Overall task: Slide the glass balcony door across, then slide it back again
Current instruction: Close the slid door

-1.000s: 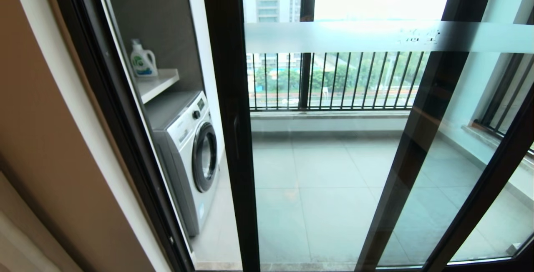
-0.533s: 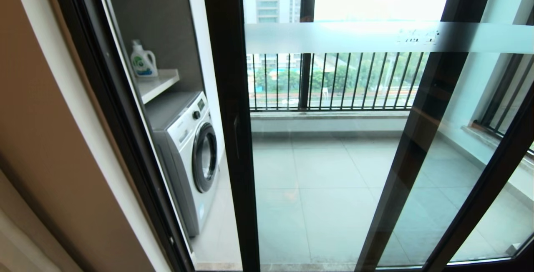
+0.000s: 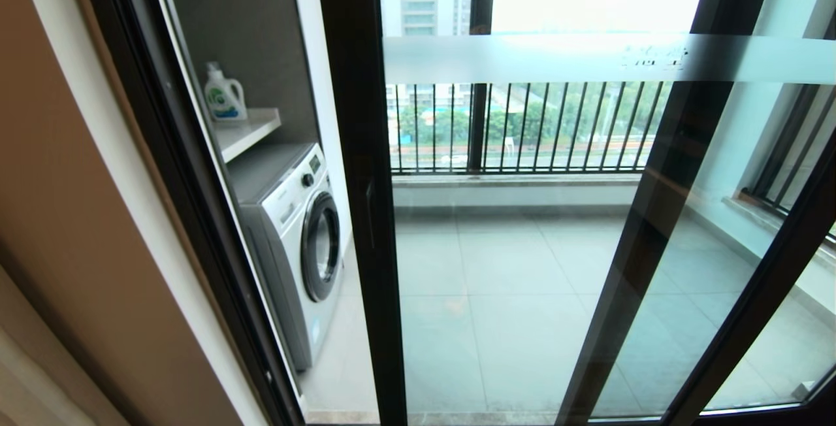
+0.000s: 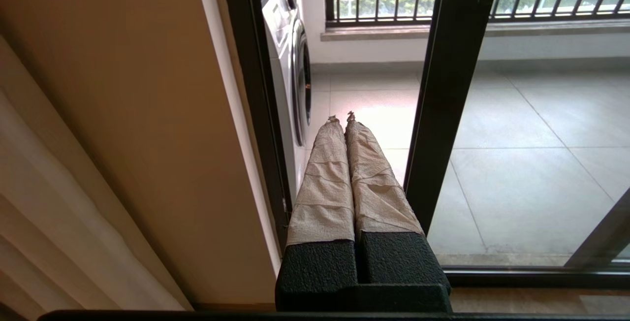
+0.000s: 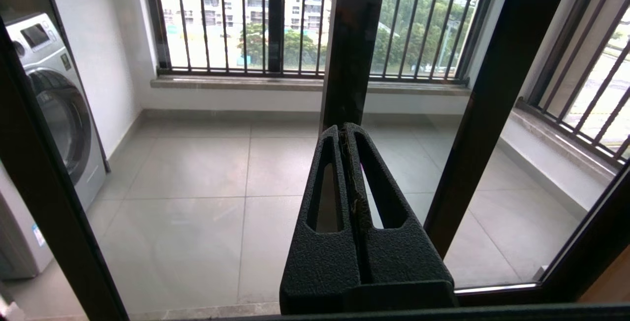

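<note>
The glass balcony door (image 3: 509,269) fills the middle and right of the head view, its frosted band (image 3: 555,57) carrying faint characters towards the right. A small dark handle (image 3: 370,213) sits on its dark left stile (image 3: 356,119). An open gap lies between that stile and the outer frame (image 3: 196,184). Neither arm shows in the head view. In the left wrist view my left gripper (image 4: 342,119) is shut and empty, its tape-wrapped fingers (image 4: 325,178) pointing into the gap beside the stile (image 4: 443,89). My right gripper (image 5: 344,126) is shut and empty, facing the glass.
Through the gap stands a white washing machine (image 3: 300,236), with a detergent bottle (image 3: 223,94) on the shelf above it. A beige wall (image 3: 78,217) and a curtain (image 4: 59,212) lie to the left. Another dark-framed panel (image 3: 659,204) and the balcony railing (image 3: 522,125) show behind the glass.
</note>
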Tool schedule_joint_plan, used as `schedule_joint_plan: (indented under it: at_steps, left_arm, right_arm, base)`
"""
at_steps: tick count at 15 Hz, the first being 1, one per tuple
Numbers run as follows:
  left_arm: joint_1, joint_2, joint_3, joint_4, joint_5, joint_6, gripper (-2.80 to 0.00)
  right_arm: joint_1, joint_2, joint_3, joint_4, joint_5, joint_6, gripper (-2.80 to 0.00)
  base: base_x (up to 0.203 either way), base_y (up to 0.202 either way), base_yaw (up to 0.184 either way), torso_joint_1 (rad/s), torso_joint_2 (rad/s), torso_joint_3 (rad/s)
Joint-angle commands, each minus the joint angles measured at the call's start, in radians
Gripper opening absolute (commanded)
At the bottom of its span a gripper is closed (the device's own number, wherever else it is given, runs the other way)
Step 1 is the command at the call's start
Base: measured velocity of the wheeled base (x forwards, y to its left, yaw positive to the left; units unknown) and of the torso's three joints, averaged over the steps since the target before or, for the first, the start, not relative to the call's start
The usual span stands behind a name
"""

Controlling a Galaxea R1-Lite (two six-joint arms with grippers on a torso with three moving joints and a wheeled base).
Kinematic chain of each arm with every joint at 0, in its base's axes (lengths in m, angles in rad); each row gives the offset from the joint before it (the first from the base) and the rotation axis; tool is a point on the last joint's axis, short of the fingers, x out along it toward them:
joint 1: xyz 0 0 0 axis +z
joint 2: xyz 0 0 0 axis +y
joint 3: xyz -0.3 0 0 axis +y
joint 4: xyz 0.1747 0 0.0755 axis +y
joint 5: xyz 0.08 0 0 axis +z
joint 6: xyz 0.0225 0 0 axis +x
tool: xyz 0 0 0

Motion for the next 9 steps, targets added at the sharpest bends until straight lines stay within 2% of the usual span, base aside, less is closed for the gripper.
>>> schedule_joint_plan:
  at_steps: [1, 2, 4, 9]
  left_arm:
    - [0.001, 0.001, 0.0, 0.0, 0.0, 0.0, -2.8]
    - [0.001, 0.001, 0.0, 0.0, 0.0, 0.001, -2.8]
    - [0.001, 0.001, 0.0, 0.0, 0.0, 0.0, -2.8]
    - [0.001, 0.001, 0.0, 0.0, 0.0, 0.0, -2.8]
  right_arm:
    - [0.0, 0.003, -0.04, -0.001, 0.003, 0.056, -2.8]
    - [0.0, 0.004, -0.051, -0.001, 0.017, 0.1, -2.8]
    - [0.0, -0.012, -0.048, -0.001, 0.065, 0.126, -2.8]
    - [0.0, -0.014, -0.044, -0.001, 0.158, 0.149, -2.8]
  base:
    - [0.0, 0.0, 0.0, 0.0, 0.0, 0.0]
    - [0.0, 0.0, 0.0, 0.0, 0.0, 0.0]
    - [0.0, 0.0, 0.0, 0.0, 0.0, 0.0]
    - [0.0, 0.0, 0.0, 0.0, 0.0, 0.0]
